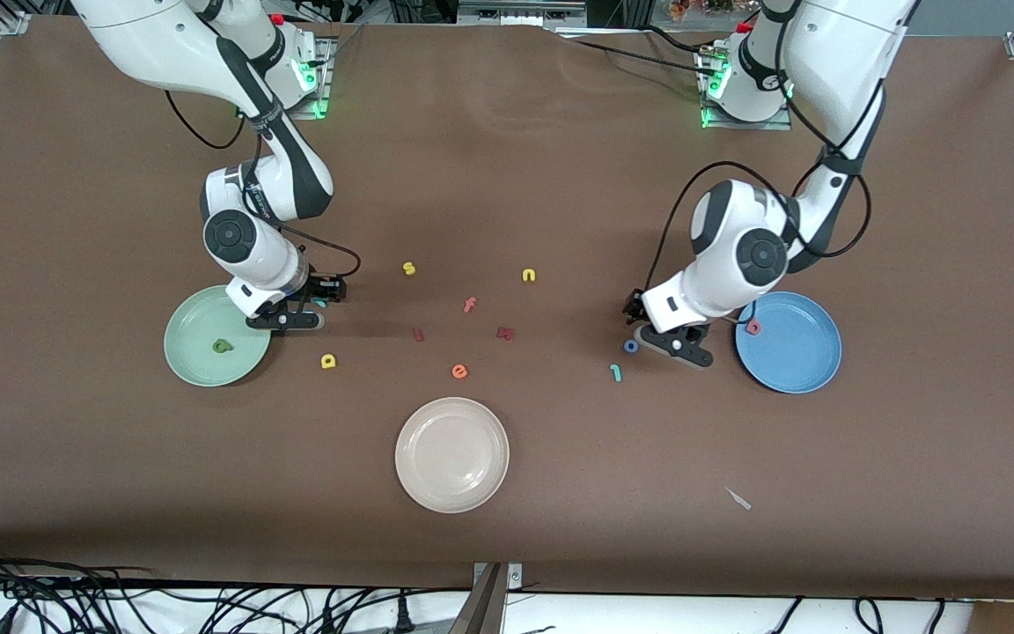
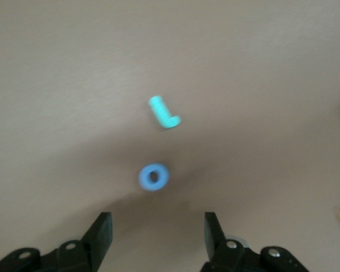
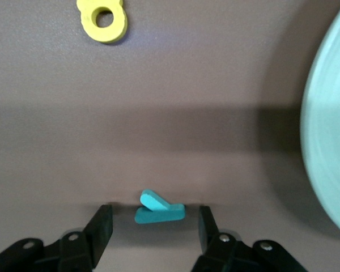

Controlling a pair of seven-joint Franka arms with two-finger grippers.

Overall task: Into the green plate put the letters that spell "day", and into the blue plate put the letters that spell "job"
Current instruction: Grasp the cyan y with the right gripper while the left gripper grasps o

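My right gripper (image 3: pixel 150 224) brackets the small light teal "y" letter (image 3: pixel 158 208), jaws apart, untouching. My left gripper (image 2: pixel 157 232) hovers open over the blue ring "o" (image 2: pixel 153 177).

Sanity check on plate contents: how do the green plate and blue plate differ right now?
Colour: the green plate is pale mint, the blue plate mid-blue. Contents: the green plate holds a dark green letter, the blue plate a salmon-red letter. Place: green at the right arm's end, blue at the left arm's end. Both are round, shallow-rimmed and look alike in size.

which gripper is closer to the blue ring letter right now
Left. The left gripper hangs just above the blue ring, fingers open. The right gripper is by the green plate, around a teal letter.
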